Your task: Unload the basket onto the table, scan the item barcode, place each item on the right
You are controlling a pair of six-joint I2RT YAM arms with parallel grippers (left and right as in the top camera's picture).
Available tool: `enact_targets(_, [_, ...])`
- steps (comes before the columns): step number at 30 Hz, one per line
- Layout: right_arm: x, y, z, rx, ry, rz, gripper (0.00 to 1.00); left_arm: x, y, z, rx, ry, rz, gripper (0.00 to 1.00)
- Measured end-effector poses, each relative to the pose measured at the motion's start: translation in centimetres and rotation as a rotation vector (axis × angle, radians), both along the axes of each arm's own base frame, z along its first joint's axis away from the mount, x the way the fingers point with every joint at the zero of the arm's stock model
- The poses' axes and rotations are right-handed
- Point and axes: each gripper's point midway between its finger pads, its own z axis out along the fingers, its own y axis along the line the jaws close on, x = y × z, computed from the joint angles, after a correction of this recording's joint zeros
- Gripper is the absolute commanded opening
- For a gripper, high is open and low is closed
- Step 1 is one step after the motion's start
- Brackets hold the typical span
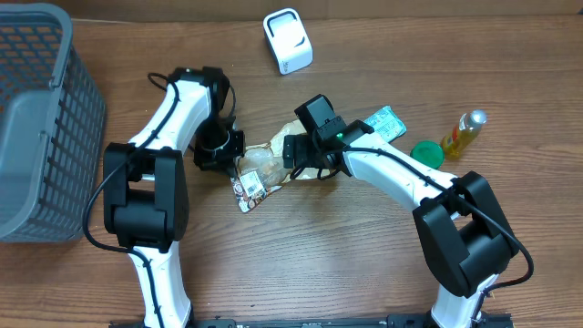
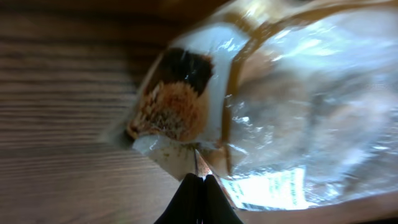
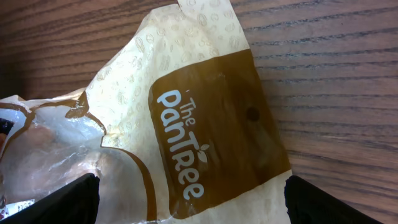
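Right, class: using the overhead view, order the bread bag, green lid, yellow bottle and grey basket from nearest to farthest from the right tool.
1. bread bag, directly beneath the right tool
2. green lid, off to its right
3. yellow bottle, just beyond the lid
4. grey basket, far left edge

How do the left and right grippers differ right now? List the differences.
The left gripper is shut; the right gripper is open wide. The left seems to pinch the clear edge of the bag; the right straddles its brown end without gripping. Both are down at the same bag.
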Motion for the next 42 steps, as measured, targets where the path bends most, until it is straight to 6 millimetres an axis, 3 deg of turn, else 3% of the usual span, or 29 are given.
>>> enact_targets(12, [-1.0,1.1,0.0,0.055,0.042,0.06,0.91,0.3,-0.1,-2.3,-0.01,-0.045,-0.009,0.05])
enact_targets(16, [-1.1,1.0,-1.1,0.051,0.069,0.059,0.91,0.3,0.0,-2.7,-0.011,-0.052,-0.009,0.05])
enact_targets(19, [-1.1,0.8,-2.3,0.065,0.106,0.055,0.91,0.1,0.0,-2.8,-0.009,-0.047,-0.009,0.04])
enact_targets(34, [-0.3,-0.2,-1.7,0.277,0.223,0.019,0.86,0.4,-0.1,-2.9,-0.013,-0.058,-0.009,0.05])
enact_targets(42, [0.0,1.2,-1.8,0.371,0.246,0.02,0.77,0.5,-0.1,-2.9,-0.016,-0.063,-0.008,0.05])
